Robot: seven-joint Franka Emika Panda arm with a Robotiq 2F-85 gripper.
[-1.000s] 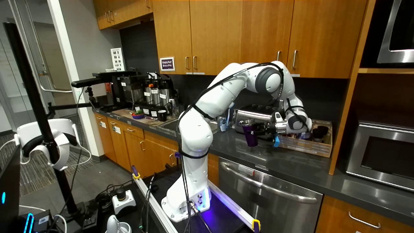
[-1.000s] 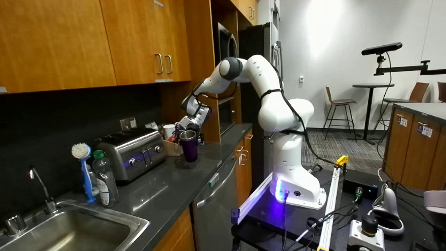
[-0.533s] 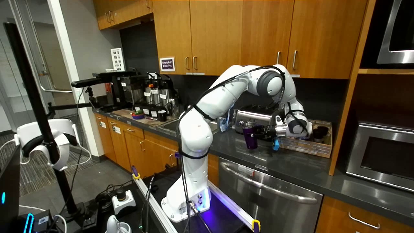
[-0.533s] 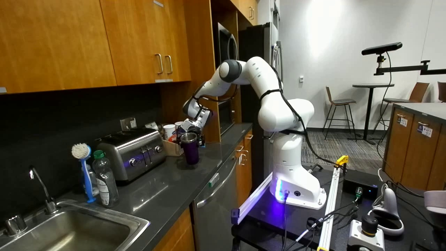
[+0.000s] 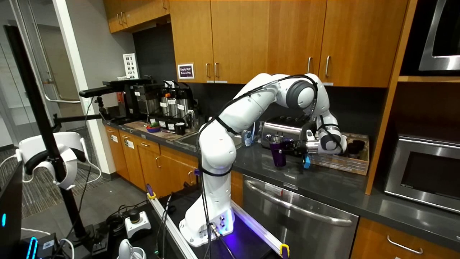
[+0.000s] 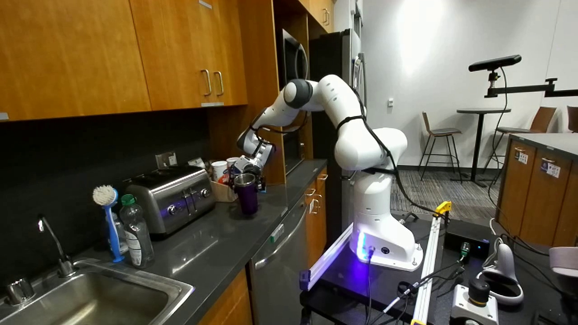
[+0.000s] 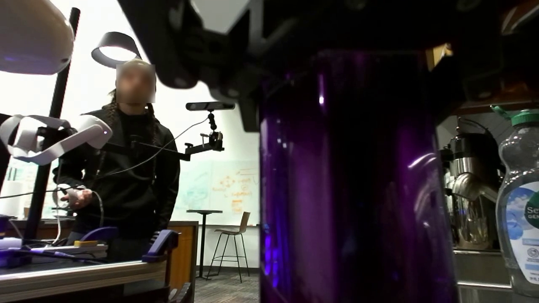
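A: The purple tumbler point(image 6: 248, 199) has been lowered slightly since a second ago.
B: And the hand point(image 6: 247, 182)?
A: Tumbler found grasped, over the bench point(image 6: 221, 234), near the toaster point(image 6: 174, 199); base contact unclear.

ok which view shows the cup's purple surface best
The wrist view: the cup is close and large there, so reflections on its purple wall show clearly, though its base is cut off and its top can't be made out. Both exterior views show it smaller, in the gripper, but with silvery rim and base visible.
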